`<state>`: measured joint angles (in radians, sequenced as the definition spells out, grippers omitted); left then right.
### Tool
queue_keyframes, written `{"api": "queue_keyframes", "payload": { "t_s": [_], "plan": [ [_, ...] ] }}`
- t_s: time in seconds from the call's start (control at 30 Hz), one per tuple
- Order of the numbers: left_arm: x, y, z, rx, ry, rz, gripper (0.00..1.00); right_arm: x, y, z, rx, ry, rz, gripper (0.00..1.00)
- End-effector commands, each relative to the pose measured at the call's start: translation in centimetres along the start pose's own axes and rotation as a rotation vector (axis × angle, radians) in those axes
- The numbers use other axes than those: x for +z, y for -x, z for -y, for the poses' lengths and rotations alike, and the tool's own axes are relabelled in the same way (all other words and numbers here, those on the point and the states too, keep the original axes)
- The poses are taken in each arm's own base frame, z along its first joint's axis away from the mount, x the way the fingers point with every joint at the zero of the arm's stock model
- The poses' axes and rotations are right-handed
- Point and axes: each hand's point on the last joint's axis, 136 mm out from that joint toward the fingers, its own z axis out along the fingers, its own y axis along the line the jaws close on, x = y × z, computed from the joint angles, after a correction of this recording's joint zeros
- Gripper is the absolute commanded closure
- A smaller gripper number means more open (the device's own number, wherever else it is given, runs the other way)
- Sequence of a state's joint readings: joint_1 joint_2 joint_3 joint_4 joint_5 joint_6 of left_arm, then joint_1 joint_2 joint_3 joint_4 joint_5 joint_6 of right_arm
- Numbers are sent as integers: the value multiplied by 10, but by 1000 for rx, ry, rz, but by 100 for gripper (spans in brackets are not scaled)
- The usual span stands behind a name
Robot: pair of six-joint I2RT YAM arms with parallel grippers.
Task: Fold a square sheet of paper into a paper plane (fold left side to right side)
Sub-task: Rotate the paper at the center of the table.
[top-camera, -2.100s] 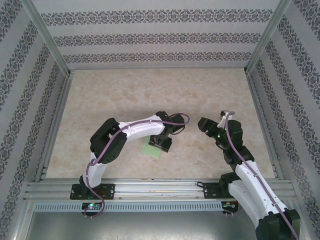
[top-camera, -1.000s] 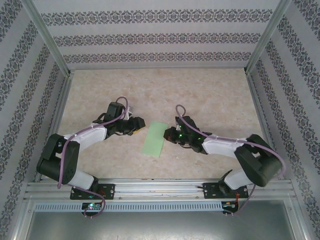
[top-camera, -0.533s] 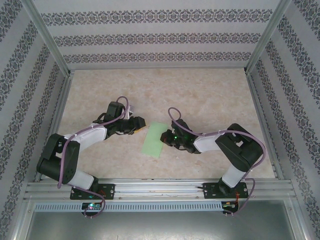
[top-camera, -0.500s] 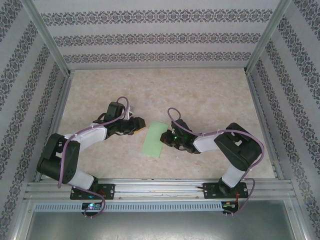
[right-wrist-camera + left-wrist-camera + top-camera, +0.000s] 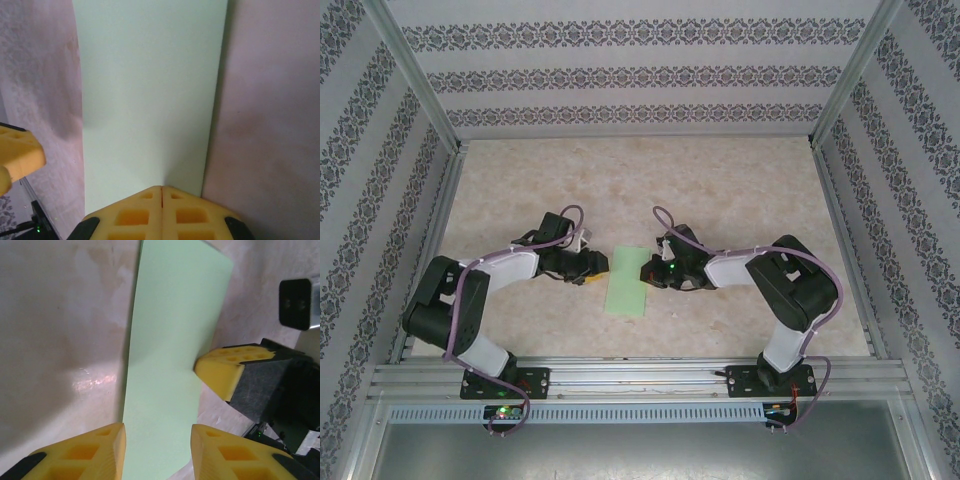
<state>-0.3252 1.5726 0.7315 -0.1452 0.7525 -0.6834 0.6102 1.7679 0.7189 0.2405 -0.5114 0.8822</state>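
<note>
The green paper (image 5: pixel 628 281) lies flat on the table (image 5: pixel 740 190) as a narrow folded strip, long axis running 12 to 6 o'clock. The left gripper (image 5: pixel 596 265) sits at its 9 o'clock edge, jaws apart and holding nothing. The right gripper (image 5: pixel 651 272) is at 3 o'clock, fingertips pressed together on the paper's edge.
</note>
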Motion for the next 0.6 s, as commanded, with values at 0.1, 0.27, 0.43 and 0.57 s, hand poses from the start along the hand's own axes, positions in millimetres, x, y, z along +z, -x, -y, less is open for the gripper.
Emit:
{"api": "queue_keyframes", "payload": {
  "t_s": [0.1,0.27,0.43,0.57],
  "plan": [
    [12,-13,-4,-16,-11,-93,62,3,-2,25,-25,-96,-25,100],
    [19,-15,-10,-26,4,-109,64,1,-1,24,-30,-97,-17,100],
    [25,-17,-14,-34,8,-125,65,0,-1,25,-30,-102,-15,100],
    [30,-21,-13,-31,-1,-140,70,0,0,26,-29,-106,-13,100]
  ]
}}
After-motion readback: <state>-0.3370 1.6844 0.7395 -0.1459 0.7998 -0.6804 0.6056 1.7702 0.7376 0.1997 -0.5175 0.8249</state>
